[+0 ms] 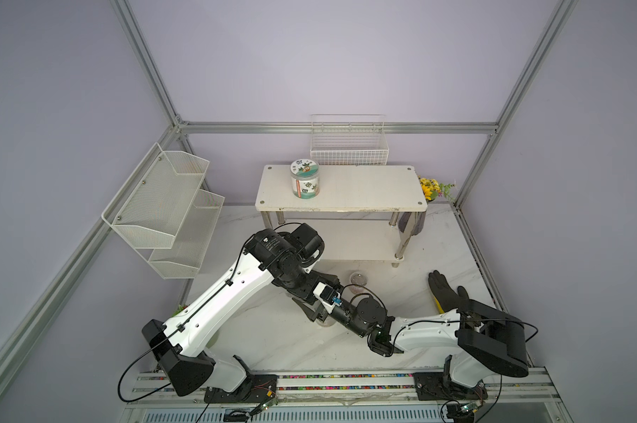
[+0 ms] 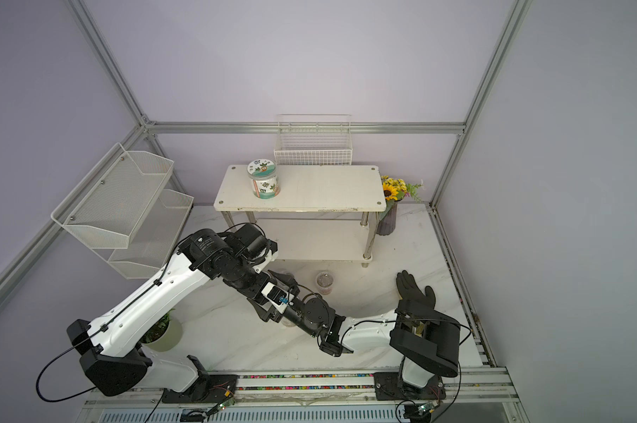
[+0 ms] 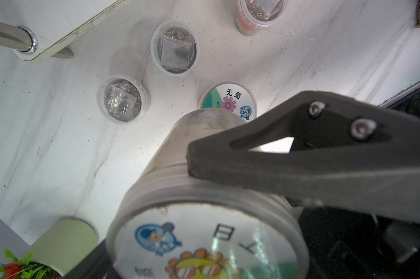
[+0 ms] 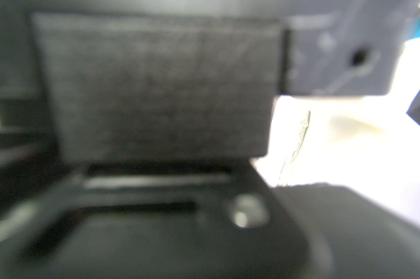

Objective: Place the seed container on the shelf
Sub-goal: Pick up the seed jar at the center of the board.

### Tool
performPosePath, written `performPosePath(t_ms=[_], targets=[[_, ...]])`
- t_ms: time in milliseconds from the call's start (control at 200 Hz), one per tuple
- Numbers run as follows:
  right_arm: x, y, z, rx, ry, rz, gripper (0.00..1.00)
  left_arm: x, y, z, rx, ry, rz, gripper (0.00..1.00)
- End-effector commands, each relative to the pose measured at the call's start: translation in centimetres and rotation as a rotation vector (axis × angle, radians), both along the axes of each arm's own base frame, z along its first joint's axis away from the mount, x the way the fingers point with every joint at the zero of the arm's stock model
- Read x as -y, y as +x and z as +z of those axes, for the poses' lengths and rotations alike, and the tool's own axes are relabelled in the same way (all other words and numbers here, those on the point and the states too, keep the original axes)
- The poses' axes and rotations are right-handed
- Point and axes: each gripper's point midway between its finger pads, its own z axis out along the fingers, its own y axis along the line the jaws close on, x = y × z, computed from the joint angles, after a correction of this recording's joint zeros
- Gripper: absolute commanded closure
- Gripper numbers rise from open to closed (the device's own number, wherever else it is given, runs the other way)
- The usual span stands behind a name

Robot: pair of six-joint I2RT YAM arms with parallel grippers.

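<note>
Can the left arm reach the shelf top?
Probably yes. The shelf stands just beyond the left gripper, which holds a seed jar, and its top is bare but for another jar at one end. The right arm, crowding close, may need to back off first.

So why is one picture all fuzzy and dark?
Right wrist view: a dark block sits right against the lens, so nearly everything is blurred, with a washed-out white patch beside it. Left wrist view: the near seed container is soft with glare on its lid, while a small tub farther off is sharp. Both top views: even light, sharp, only faint shadows on the table.
</note>
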Motion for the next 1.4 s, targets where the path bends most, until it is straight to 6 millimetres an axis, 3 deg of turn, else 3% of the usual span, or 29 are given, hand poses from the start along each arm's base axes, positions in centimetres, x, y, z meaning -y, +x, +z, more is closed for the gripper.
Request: performPosePath(t_ms=[0,275,515,1395], targets=[[-0.3,1.5,-2.8,-0.035,-0.103,-0.037,0.39,2.8,-1.2,3.0,0.01,-0.181,-0.071,0.48],[0.0,1.3,-2.8,-0.026,-0.103,-0.035,0.46,2.8,-1.2,3.5,0.027,-0.202,-0.076,0.21],[0.2,1.1,-2.8,-0.025,-0.101,-0.03,0.49,2.7,-0.9,4.3,0.065,-0.215,-0.07,0.11],[1.9,-0.6,-0.3,0.057,-0.015,0.013,0.51,1.0,0.3,4.0,0.139,-0.153,-0.015,0.02]])
